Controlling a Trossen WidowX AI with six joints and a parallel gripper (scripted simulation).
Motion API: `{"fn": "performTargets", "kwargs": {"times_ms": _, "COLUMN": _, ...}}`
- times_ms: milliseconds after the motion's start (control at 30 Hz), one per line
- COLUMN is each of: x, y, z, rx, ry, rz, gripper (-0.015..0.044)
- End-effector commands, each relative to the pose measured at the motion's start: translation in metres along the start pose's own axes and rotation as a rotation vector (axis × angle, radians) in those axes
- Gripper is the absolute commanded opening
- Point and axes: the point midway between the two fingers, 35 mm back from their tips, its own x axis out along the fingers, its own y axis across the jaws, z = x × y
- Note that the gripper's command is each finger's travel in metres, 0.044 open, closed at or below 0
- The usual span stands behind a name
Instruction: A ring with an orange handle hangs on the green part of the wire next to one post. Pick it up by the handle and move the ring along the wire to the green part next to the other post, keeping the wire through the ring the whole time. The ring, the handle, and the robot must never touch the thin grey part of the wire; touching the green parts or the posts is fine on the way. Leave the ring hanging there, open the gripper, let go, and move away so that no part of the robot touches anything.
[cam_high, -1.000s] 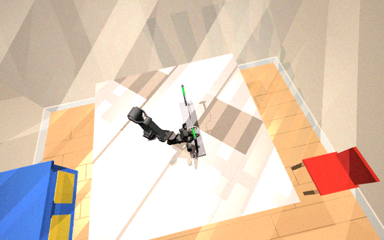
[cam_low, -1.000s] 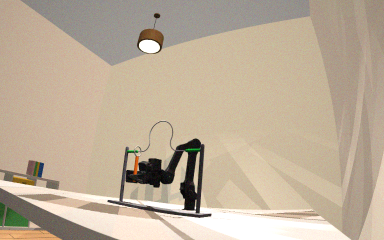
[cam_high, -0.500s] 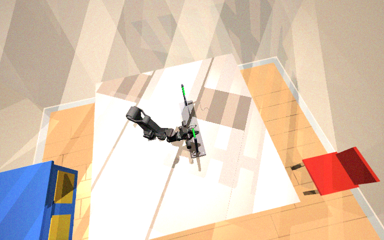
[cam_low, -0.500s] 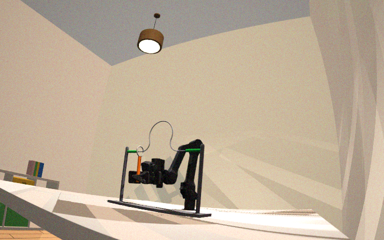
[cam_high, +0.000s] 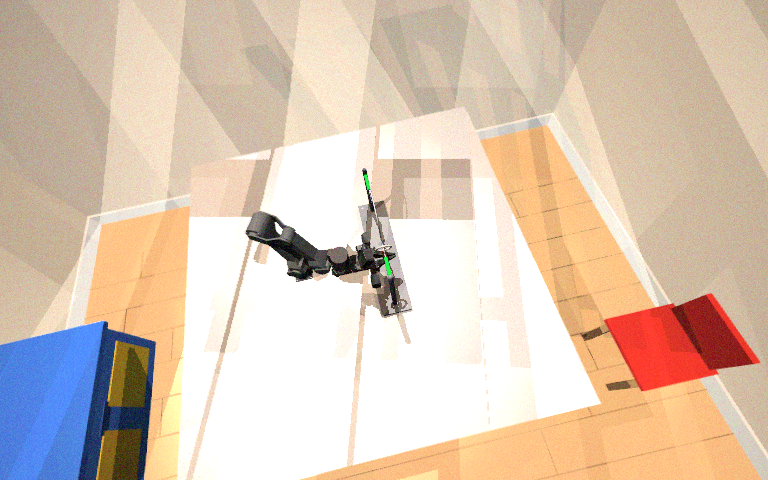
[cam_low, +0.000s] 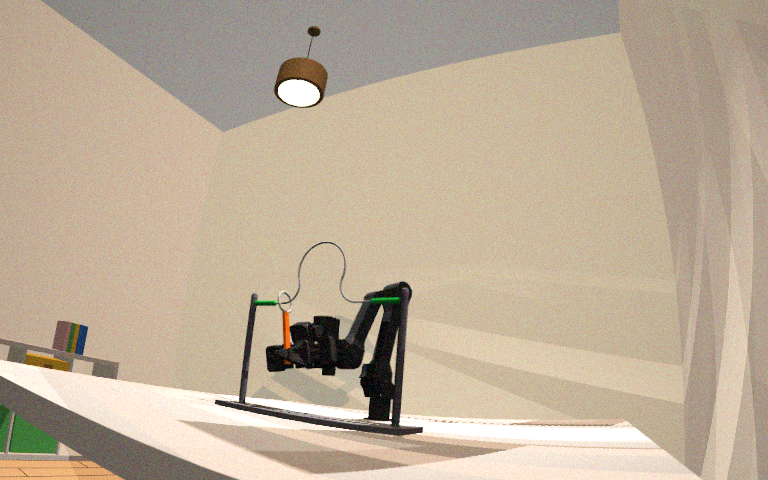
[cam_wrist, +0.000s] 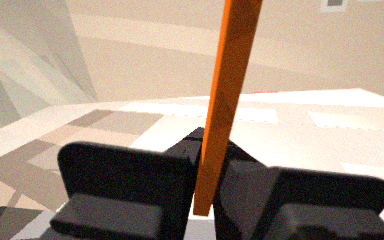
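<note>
The ring (cam_low: 284, 301) encircles the wire (cam_low: 322, 266) beside the left post (cam_low: 246, 350), handle (cam_low: 286, 330) hanging below.

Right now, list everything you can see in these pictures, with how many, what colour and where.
Thin metal ring: one, silver, around the wire at the inner end of the green part by the left post in the exterior view.
Flat orange handle: one, orange, hanging down from the ring into the claw.
Upright posts: two, dark grey, at the ends of the base.
Green wire sections: two, green, one beside each post.
Thin grey wire: one, grey, looping high between the green parts.
Long flat base: one, dark, on the white table.
Ceiling lamp: one, brown, overhead.
Blue cabinet: one, blue with yellow panels, lower left of the top view.
Red chair: one, red, right of the table.
Claw: one, black, shut on the handle's lower end.
</note>
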Motion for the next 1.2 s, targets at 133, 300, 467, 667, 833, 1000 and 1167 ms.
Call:
{"fn": "performTargets", "kwargs": {"times_ms": 133, "x": -0.001, "y": 0.027, "z": 0.000, "rx": 0.157, "ry": 0.002, "rz": 0.011, "gripper": -0.0150}}
{"fn": "performTargets", "kwargs": {"times_ms": 300, "x": -0.001, "y": 0.043, "z": 0.004, "rx": 0.258, "ry": 0.001, "rz": 0.019, "gripper": -0.0150}}
{"fn": "performTargets", "kwargs": {"times_ms": 467, "x": -0.002, "y": 0.058, "z": 0.009, "rx": 0.355, "ry": 0.008, "rz": 0.029, "gripper": -0.0150}}
{"fn": "performTargets", "kwargs": {"times_ms": 667, "x": -0.008, "y": 0.071, "z": 0.014, "rx": 0.441, "ry": 0.057, "rz": 0.049, "gripper": -0.0150}}
{"fn": "performTargets", "kwargs": {"times_ms": 833, "x": -0.016, "y": 0.084, "z": 0.022, "rx": 0.534, "ry": 0.119, "rz": 0.077, "gripper": -0.0150}}
{"fn": "performTargets", "kwargs": {"times_ms": 1000, "x": -0.026, "y": 0.097, "z": 0.031, "rx": 0.631, "ry": 0.185, "rz": 0.112, "gripper": -0.0150}}
{"fn": "performTargets", "kwargs": {"times_ms": 1167, "x": -0.035, "y": 0.109, "z": 0.043, "rx": 0.732, "ry": 0.253, "rz": 0.156, "gripper": -0.0150}}
